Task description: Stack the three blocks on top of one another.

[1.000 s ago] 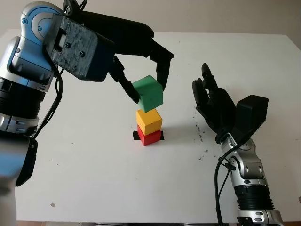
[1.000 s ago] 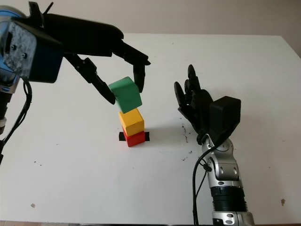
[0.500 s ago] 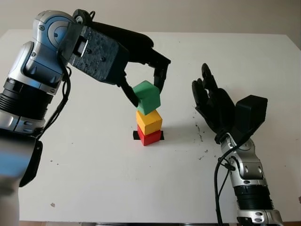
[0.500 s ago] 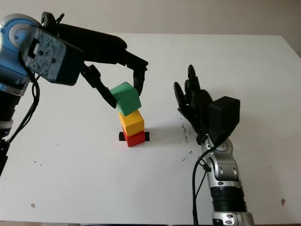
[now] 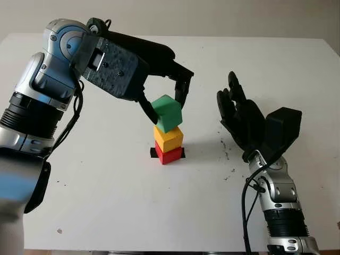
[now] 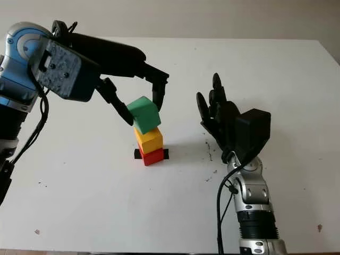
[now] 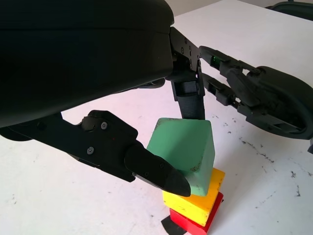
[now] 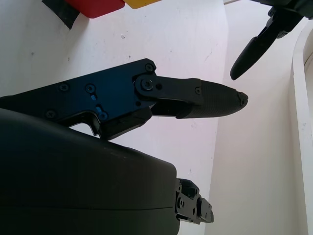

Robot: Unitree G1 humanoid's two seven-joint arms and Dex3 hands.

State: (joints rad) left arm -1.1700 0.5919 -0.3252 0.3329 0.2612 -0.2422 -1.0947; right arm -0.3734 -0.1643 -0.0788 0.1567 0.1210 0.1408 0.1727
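We see 3 blocks with smooth, matt painted faces: the green block [image 5: 168,113], whose edges look slightly scuffed, the yellow block [image 5: 168,136] and the red block [image 5: 169,154]. The left hand [image 5: 162,101] has matt black plastic fingers [image 7: 146,169] fixed with small metal screws. The right hand [image 5: 241,118] is likewise matt black plastic, with a finely ribbed fingertip pad [image 8: 215,105]. The table [image 5: 117,202] is matt white, speckled with dark marks, and a strip of dull black tape [image 5: 153,153] lies on it.

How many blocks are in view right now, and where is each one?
3. The red block sits on the table, the yellow block on top of it, and the green block, tilted, is held by the left robot hand at the yellow's top.
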